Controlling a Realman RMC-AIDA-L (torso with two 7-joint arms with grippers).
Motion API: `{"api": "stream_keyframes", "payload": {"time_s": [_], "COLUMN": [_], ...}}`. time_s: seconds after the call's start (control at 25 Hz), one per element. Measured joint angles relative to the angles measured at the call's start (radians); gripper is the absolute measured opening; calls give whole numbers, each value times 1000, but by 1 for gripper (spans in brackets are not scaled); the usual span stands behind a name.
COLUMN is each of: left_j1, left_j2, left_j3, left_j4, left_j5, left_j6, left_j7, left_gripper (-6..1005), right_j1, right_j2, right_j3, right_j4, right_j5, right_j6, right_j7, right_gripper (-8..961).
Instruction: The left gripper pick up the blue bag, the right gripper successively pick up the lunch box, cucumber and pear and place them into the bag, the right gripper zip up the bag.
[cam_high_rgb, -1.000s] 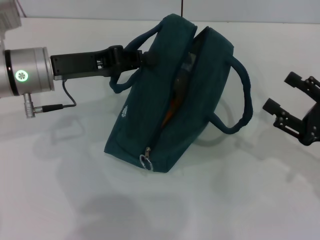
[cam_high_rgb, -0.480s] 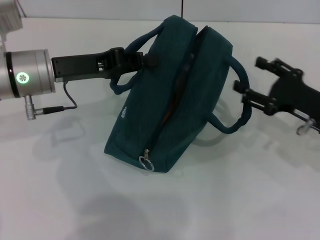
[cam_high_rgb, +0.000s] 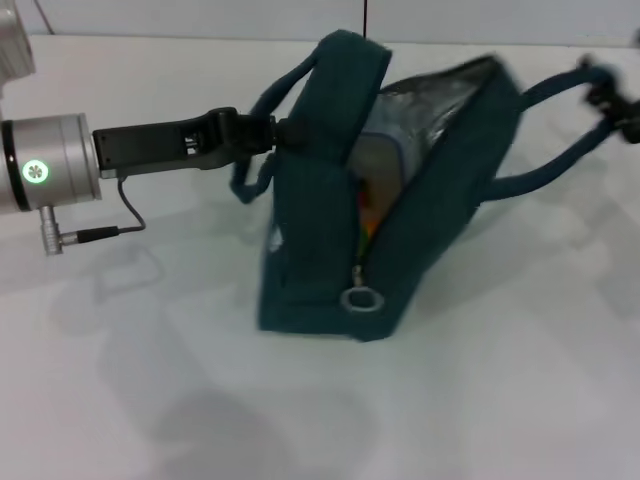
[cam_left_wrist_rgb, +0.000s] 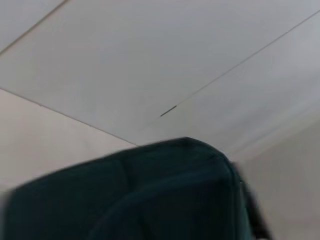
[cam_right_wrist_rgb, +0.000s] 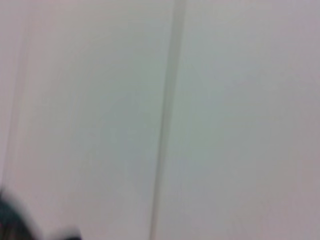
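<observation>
Packing looks mostly done; zipping remains. Blue bag at centre of white worktop, mouth gaping, silvery lining showing, something orange inside, probably the pear; lunch box and cucumber not clearly made out. Zipper pull hanging at the near end, zip not closed. Left gripper clamped on the bag's left side. Right gripper at far right edge by the right handle, pulled taut; fingers impossible to judge.
</observation>
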Motion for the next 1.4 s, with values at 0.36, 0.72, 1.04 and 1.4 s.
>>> {"api": "stream_keyframes", "payload": {"time_s": [0.36, 0.72, 1.04, 1.4], "left_j1": [35, 42, 50, 42], "left_j2": [-16, -20, -16, -13], "left_j3": [1, 2, -4, -4], "left_j4": [-22, -148, -188, -187], "left_j5": [-37, -60, -61, -61], "left_j6": [87, 191, 153, 107], "left_j7": [23, 78, 130, 165], "left_gripper": [65, 66, 68, 69], "right_j1": [-97, -89, -84, -106], "right_j2": [-9, -8, -22, -72], "right_j3": [-37, -61, -131, -125], "right_j4": [-1, 6, 15, 35], "right_j5": [58, -58, -98, -185], "right_j6": [-387, -273, -246, -494], "right_j7": [46, 97, 214, 380], "right_gripper": [770, 769, 769, 768]}}
